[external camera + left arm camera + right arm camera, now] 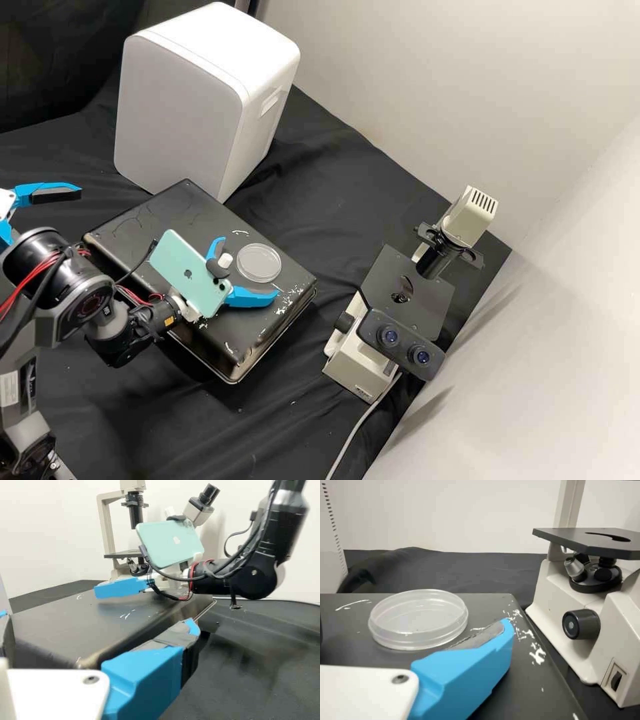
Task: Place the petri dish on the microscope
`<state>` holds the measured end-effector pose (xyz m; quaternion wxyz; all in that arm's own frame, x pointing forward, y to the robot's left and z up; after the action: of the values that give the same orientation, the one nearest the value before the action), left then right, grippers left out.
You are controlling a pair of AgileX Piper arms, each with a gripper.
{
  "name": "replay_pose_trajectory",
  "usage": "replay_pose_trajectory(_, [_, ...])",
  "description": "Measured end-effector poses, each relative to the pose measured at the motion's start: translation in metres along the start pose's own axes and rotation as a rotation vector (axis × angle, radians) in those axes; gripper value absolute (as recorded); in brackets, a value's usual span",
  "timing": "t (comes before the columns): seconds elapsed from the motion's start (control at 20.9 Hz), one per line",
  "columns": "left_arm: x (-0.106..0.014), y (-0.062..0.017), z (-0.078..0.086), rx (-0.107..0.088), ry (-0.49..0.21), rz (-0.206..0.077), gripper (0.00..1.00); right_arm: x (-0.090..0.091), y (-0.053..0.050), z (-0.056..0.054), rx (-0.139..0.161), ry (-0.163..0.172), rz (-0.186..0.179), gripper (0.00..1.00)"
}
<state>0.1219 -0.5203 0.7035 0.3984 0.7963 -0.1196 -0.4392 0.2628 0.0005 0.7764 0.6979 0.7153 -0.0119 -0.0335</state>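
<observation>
Clear round petri dish [259, 262] lies flat just ahead of the right gripper [249, 265]; white microscope [393, 320] stands upright, well beyond.

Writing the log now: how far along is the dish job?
Nothing finished: the petri dish lies on the black platform. In hand: the right claw is open at it, not gripping. Remaining: grasp, lift, set it on the microscope stage.

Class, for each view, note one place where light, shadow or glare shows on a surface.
High view: the microscope throws soft grey shadows onto the white wall beside it; left wrist view: the black tray carries a pale sheen across its top; right wrist view: the clear petri dish catches light along its rim, without hard glare.
</observation>
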Motion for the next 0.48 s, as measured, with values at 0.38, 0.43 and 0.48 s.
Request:
replay_pose_trajectory(0.38, [0.000, 0.0002, -0.001, 0.003, 0.004, 0.000, 1.00, 0.023, -0.006, -0.002, -0.033, 0.002, 0.007, 1.00])
replay_pose_trajectory(0.43, [0.000, 0.0000, -0.001, 0.005, -0.001, -0.001, 1.00, 0.025, -0.006, -0.001, -0.035, 0.000, 0.008, 1.00])
replay_pose_trajectory(0.48, [0.000, 0.0000, -0.001, 0.006, -0.002, -0.002, 1.00, 0.026, -0.006, -0.002, -0.036, 0.003, 0.011, 1.00])
